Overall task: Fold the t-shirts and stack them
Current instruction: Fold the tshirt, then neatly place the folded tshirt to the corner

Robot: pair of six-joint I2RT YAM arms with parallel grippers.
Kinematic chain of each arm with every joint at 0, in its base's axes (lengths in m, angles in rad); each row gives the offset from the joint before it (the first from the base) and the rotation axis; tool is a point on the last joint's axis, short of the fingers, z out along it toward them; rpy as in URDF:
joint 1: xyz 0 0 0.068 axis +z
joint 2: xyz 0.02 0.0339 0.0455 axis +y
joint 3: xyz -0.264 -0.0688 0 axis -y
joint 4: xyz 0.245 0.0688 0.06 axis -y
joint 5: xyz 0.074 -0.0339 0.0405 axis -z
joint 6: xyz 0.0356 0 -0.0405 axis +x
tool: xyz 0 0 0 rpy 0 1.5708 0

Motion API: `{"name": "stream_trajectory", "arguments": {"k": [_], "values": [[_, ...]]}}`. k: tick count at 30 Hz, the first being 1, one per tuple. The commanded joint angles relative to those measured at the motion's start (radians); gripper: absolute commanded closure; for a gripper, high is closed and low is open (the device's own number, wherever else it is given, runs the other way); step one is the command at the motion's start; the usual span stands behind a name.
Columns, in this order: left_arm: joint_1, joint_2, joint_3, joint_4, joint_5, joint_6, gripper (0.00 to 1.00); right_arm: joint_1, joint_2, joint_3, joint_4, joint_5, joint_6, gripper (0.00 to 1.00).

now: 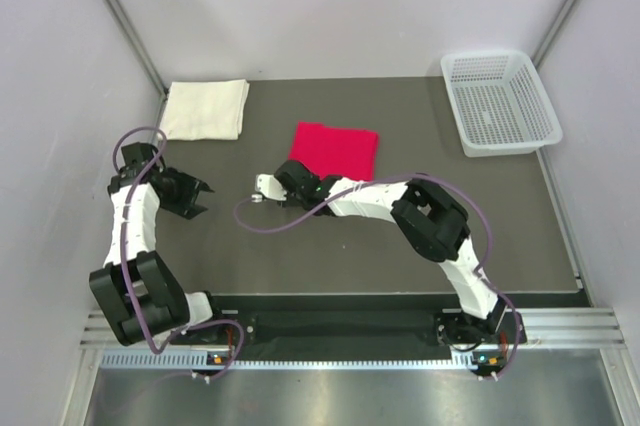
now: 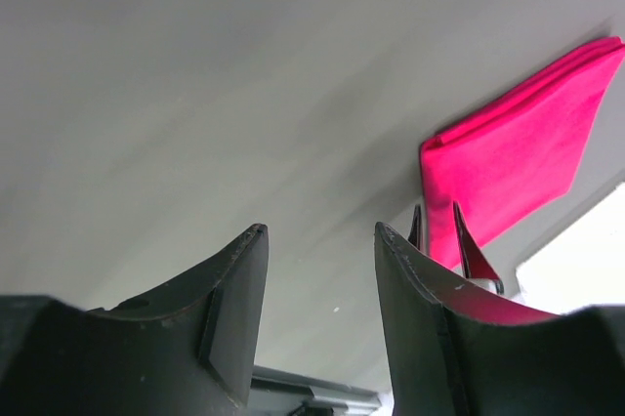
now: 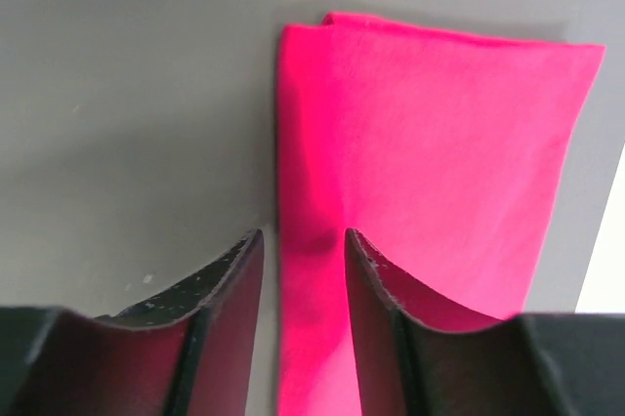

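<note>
The red t-shirt (image 1: 335, 149) lies folded in a rectangle at the table's middle. The cream-white t-shirt (image 1: 205, 109) lies folded at the far left corner. My right gripper (image 1: 294, 170) is at the red shirt's near-left corner. In the right wrist view the gripper (image 3: 304, 240) is open, its jaws low on either side of the red shirt's (image 3: 430, 143) left edge. My left gripper (image 1: 197, 196) is open and empty over bare table left of centre. The left wrist view shows it (image 2: 319, 230) with the red shirt (image 2: 518, 157) off to the right.
A white plastic mesh basket (image 1: 498, 101) stands at the far right corner. The dark grey table (image 1: 400, 266) is walled by pale panels at the back and sides. The right arm's elbow (image 1: 432, 216) rises over the table's right half.
</note>
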Motion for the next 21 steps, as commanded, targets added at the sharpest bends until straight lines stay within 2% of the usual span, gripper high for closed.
{"name": "stream_trajectory", "arguments": {"k": [1,15,21], "values": [[0.024,0.023,-0.003,0.027,0.066,0.010,0.47,-0.021,0.042,0.071,0.008,-0.008,-0.018,0.63],[0.058,0.043,0.019,0.063,0.147,0.053,0.41,-0.039,0.104,0.138,-0.019,-0.068,0.034,0.75],[0.061,0.066,-0.002,0.095,0.221,0.067,0.34,-0.045,0.095,0.132,-0.047,-0.101,0.055,0.94]]}}
